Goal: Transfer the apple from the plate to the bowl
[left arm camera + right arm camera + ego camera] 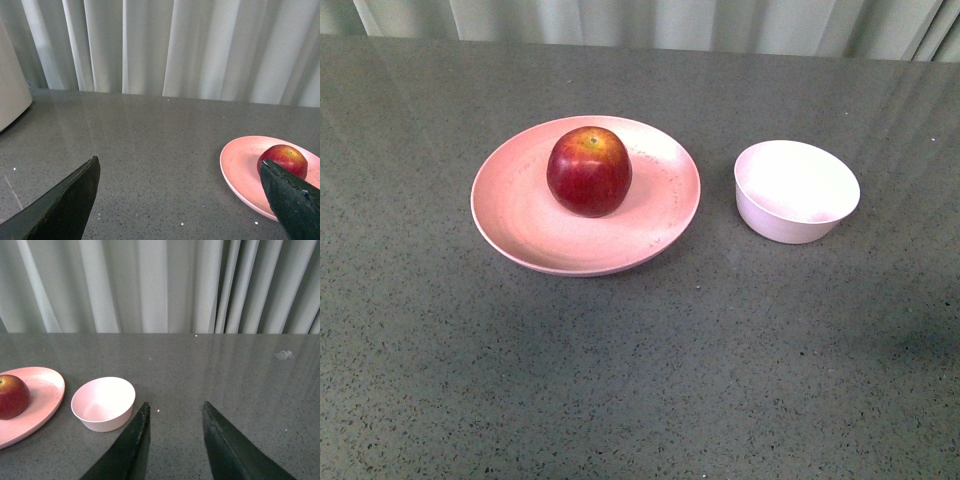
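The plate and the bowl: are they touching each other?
Apart. The front view shows a strip of bare grey table between the rim of the plate and the side of the bowl.

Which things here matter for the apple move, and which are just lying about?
Job: apple, sitting on plate; bowl, empty.
Lying about: pale rounded object, partly seen in left wrist view only; curtain behind.

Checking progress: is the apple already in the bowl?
No, the apple sits on the plate; the bowl is empty.
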Tool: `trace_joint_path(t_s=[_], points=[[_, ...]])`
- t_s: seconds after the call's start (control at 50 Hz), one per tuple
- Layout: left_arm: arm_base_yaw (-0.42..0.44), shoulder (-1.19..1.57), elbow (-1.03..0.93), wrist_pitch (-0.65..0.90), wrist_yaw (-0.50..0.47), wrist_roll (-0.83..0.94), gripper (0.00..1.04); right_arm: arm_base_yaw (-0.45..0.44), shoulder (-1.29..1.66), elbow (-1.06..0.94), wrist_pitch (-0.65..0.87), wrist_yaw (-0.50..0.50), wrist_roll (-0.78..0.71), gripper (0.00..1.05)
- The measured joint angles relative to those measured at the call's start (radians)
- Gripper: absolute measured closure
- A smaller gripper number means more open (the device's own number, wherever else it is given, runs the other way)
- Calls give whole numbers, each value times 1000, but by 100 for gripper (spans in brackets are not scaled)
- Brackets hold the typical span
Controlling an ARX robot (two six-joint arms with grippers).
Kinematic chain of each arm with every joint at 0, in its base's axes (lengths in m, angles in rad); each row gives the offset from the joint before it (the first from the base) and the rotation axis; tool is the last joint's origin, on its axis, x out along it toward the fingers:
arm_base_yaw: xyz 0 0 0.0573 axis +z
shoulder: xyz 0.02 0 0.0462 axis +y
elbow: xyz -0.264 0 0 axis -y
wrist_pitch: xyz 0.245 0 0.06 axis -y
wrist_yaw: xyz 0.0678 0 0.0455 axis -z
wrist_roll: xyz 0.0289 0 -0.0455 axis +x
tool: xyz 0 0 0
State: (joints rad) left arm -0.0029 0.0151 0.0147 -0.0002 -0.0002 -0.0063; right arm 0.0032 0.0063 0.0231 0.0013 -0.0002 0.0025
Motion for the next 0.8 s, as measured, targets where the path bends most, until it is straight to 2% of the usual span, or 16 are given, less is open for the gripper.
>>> trace_joint_path(t_s=[0.14, 0.18, 0.24, 0.28, 0.38, 0.54, 0.64, 0.8], points=[[0, 0, 0, 0, 1, 0, 9, 0, 0, 0, 0, 0, 0, 52], [16, 23, 15, -45, 55, 6, 9, 0, 0, 0, 0, 0, 0, 46], [51, 146, 84, -175, 193, 10, 9, 0, 0, 0, 0, 0, 0, 36], [47, 299, 120, -143, 236, 10, 9, 0, -1, 0, 0, 0, 0, 27], [-21, 570, 167, 51, 220, -27, 9, 0, -1, 0, 0, 0, 0, 8], [-165, 902, 241, 323, 183, -97, 9, 0, -1, 0, 0, 0, 0, 9], [-251, 1183, 357, 498, 161, -131, 9, 0, -1, 0, 0, 0, 0, 9], [-327, 1431, 489, 571, 145, -151, 9, 0, -1, 0, 0, 0, 0, 9]])
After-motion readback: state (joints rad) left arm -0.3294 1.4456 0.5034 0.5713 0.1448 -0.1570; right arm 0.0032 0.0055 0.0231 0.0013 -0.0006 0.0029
